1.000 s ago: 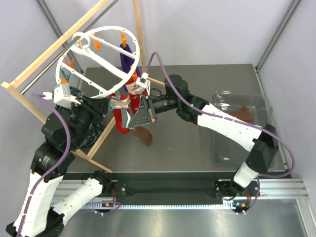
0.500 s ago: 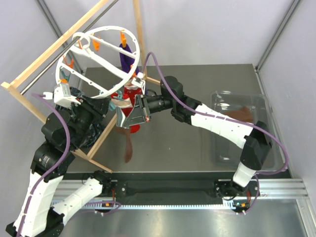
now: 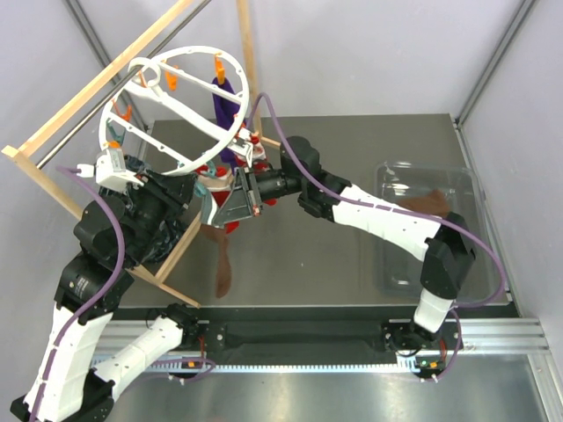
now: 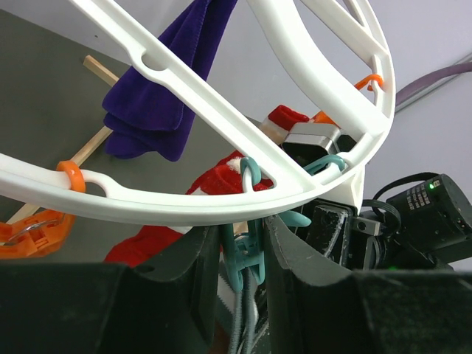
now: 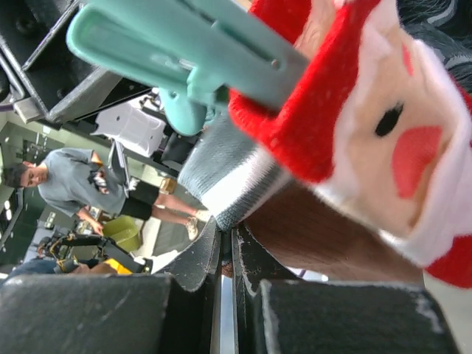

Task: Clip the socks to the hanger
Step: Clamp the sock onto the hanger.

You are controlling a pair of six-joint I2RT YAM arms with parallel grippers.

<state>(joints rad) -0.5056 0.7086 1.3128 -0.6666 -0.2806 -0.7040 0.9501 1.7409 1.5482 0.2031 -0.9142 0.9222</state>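
Note:
The white ring hanger [image 3: 243,92] hangs tilted at the upper left; its rim crosses the left wrist view [image 4: 184,203]. My left gripper [image 3: 201,189] [image 4: 240,236] is shut on a teal clip [image 4: 247,251] that hangs under that rim. A red Santa sock [image 3: 214,170] [image 4: 221,181] [image 5: 383,125] sits right behind this clip. My right gripper [image 3: 220,215] [image 5: 227,236] is shut on a brown sock [image 3: 220,268] [image 5: 324,236] with a grey and white cuff, held up against the teal clip [image 5: 184,44]. The brown sock's foot dangles below.
Long purple socks [image 3: 227,101] [image 4: 166,103] hang from the hanger's far rim. Orange clips [image 3: 171,79] [image 4: 29,232] sit around the rim. A pale wooden frame [image 3: 97,83] carries the hanger. A clear bin [image 3: 387,264] holding a brown item stands at the right.
My right gripper has moved left, up to the hanger's lower rim, with the brown sock; the sock's foot swung left. The left arm has stayed put.

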